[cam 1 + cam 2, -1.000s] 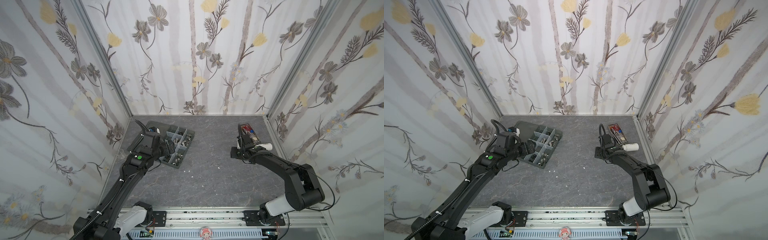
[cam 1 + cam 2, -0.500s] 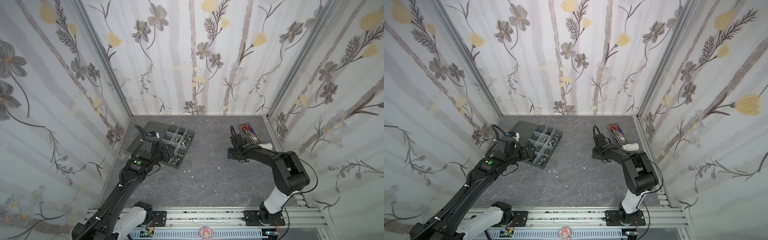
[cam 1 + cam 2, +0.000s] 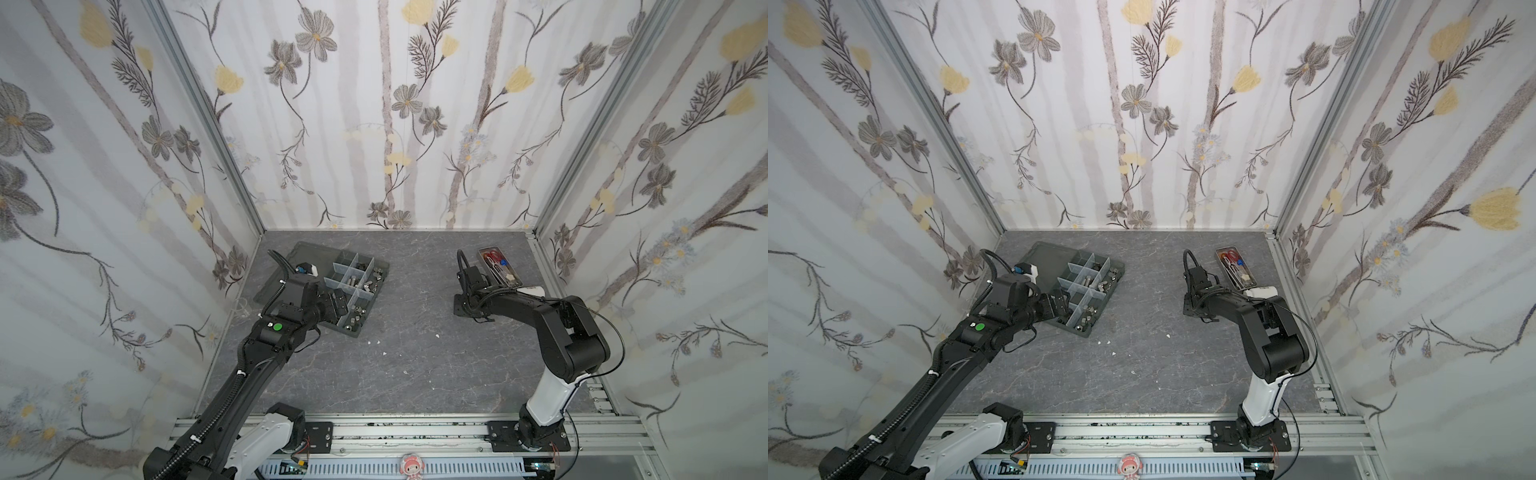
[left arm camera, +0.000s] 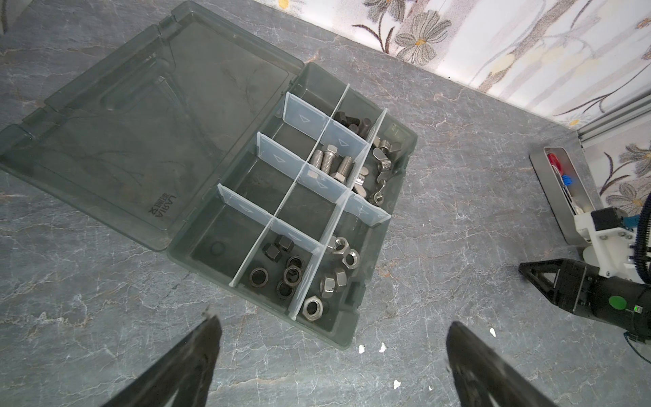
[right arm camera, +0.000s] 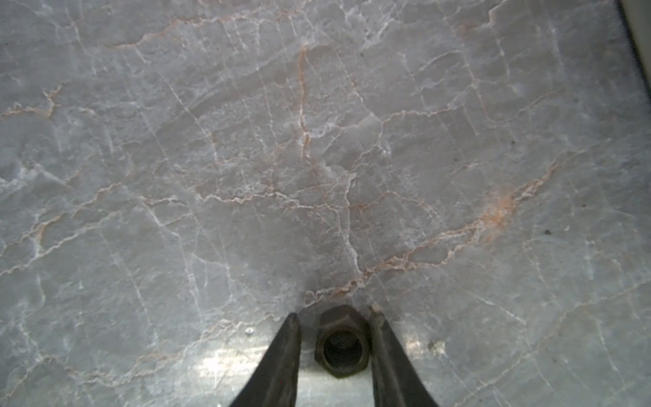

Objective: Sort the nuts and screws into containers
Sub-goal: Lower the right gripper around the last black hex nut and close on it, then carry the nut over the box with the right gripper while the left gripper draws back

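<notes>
A black hex nut (image 5: 341, 343) lies flat on the grey table between the fingers of my right gripper (image 5: 334, 313). One finger touches it and a thin gap shows at the other. In both top views that gripper (image 3: 459, 307) (image 3: 1187, 309) points down at the table, left of the metal tray. The containers are the compartments of the smoky organizer box (image 4: 348, 338) (image 3: 380, 286), lid (image 4: 141, 123) open. They hold silver screws (image 4: 331, 164), black screws (image 4: 352, 121), wing nuts (image 4: 382, 160), silver nuts (image 4: 338, 278) and black nuts (image 4: 281, 246). My left gripper (image 4: 333, 322) (image 3: 338, 305) hovers wide open and empty over the box's near corner.
A narrow metal tray (image 3: 513, 276) with red-handled scissors lies at the back right, with a white bottle (image 3: 536, 289) beside it. Small white specks (image 3: 376, 342) dot the table in front of the box. Flowered walls close in three sides.
My right gripper has shifted a little left, away from the tray, and its jaws have narrowed around the black nut. The left arm has drawn back slightly, still wide open.
</notes>
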`<action>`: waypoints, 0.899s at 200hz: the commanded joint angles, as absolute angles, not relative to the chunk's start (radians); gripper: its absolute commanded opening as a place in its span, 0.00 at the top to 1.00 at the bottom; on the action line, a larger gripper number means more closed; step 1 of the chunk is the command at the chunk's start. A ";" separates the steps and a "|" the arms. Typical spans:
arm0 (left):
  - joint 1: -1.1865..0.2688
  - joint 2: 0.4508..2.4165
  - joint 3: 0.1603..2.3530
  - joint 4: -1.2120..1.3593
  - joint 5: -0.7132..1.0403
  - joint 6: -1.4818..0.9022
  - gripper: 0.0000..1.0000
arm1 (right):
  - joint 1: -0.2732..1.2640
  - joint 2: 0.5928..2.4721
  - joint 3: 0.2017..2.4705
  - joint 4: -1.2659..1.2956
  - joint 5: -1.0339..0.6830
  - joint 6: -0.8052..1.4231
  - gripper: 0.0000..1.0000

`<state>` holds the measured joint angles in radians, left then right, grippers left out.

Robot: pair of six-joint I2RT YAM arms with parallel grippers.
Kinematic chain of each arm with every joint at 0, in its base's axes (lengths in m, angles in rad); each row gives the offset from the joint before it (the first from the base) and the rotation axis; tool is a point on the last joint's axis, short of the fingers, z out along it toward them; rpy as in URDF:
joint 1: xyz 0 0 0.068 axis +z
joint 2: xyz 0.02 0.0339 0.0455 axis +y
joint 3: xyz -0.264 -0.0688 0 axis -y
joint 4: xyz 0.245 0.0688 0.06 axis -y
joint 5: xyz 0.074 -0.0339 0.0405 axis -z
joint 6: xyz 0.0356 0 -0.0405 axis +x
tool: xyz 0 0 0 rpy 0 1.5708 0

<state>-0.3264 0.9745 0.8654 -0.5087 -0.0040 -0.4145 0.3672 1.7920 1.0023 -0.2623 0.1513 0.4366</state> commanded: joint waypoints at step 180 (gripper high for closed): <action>-0.325 0.840 0.917 -0.547 -0.063 -0.460 0.00 | 0.627 1.674 1.115 -0.174 0.048 0.443 0.86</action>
